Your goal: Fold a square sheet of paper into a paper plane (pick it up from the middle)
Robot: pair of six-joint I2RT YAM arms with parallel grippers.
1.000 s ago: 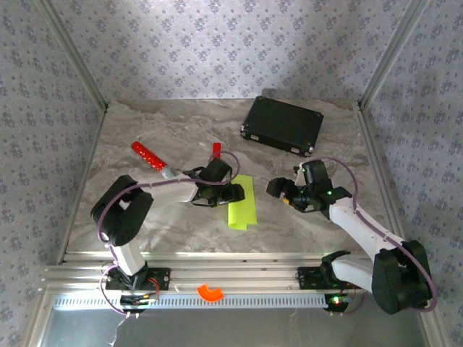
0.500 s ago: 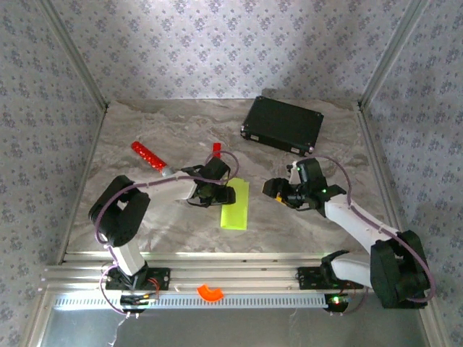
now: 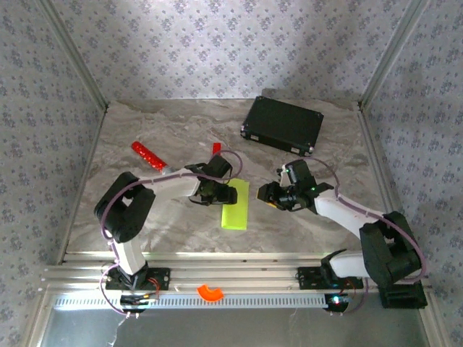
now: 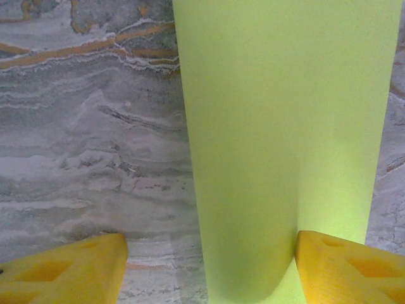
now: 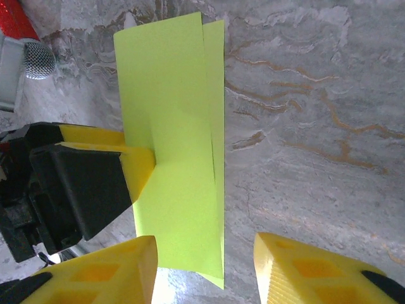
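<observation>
- Noting grey-veined marble table boxed in by floral wallpaper; logging black case at upper right, red stick at left, small red block above centre, orange ring piece on the rail at the bottom.
- Finding square sheet of paper lying flat near centre of the top view, doubled lengthwise into a narrow strip, layers sitting slightly offset along the right edge in the right wrist view.
- Reading left gripper as spread wide and gripping nothing; seeing one yellow finger touching the strip's left edge, seemingly pinning it down.
- Reading right gripper as partly spread, holding nothing; hovering just right of the strip in the top view, with the strip's lower corner showing between the fingertips.
- Judging progress as early: centre fold apparently made; nose corners, wings and final creasing remaining; seeing no paper plane shape yet.
- Comparing with a second ago: seeing the paper narrower and flatter, loose flap at its lower end gone; seeing the right gripper shifted left, nearer the strip; left gripper staying at the strip's upper left.
</observation>
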